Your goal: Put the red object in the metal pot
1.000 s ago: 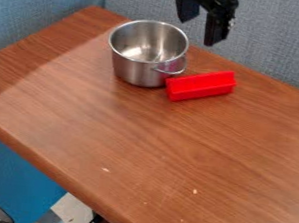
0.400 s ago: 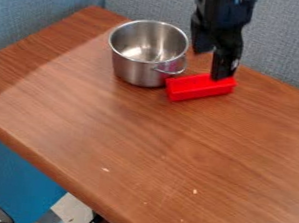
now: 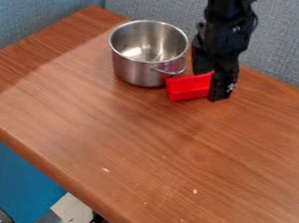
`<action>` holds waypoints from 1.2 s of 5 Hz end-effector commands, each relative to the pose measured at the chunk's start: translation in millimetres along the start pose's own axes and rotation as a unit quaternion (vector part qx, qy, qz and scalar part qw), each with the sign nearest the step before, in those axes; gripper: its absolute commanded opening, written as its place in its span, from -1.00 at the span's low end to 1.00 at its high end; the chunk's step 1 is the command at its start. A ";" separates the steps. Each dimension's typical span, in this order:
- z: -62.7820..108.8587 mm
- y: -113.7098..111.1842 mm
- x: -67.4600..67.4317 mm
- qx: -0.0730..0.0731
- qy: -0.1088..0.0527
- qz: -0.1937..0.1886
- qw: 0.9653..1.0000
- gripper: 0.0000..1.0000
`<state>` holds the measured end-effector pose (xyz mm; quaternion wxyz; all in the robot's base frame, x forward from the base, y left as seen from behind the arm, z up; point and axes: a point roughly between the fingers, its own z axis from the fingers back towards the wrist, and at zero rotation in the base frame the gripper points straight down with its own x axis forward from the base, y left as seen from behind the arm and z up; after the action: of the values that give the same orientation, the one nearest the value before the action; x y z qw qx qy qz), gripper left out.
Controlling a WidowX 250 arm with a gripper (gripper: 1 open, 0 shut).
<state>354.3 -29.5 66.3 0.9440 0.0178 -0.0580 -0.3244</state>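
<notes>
Now the end effector point(image 3: 211, 82) (jaws spread) has dropped over the red object point(image 3: 186, 86).

Soft, even light is falling across the wooden surface point(image 3: 97, 118), leaving a pale sheen well to the left of the hand point(image 3: 211, 88). Just beside the hand, the metal pot point(image 3: 148, 51) is throwing bright glints off its rim and wall. Shadows are lying faint and short under it. The small picture is looking grainy, and the dark hand is perhaps slightly blurred.
</notes>
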 end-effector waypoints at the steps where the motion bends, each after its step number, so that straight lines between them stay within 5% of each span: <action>1: 2.0 3.1 3.7 0.013 -0.008 -0.003 1.000 1.00; 2: -6.9 5.3 3.5 0.019 -0.001 0.000 1.000 1.00; 3: -14.5 7.3 3.8 0.022 0.005 0.002 1.000 -1.00; 4: -15.7 8.2 4.0 0.025 0.006 0.004 1.000 -1.00; 6: 59.6 11.8 22.2 0.078 -0.069 0.012 0.995 -1.00</action>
<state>367.8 -31.3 104.5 0.9440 0.0573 -0.1155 -0.3039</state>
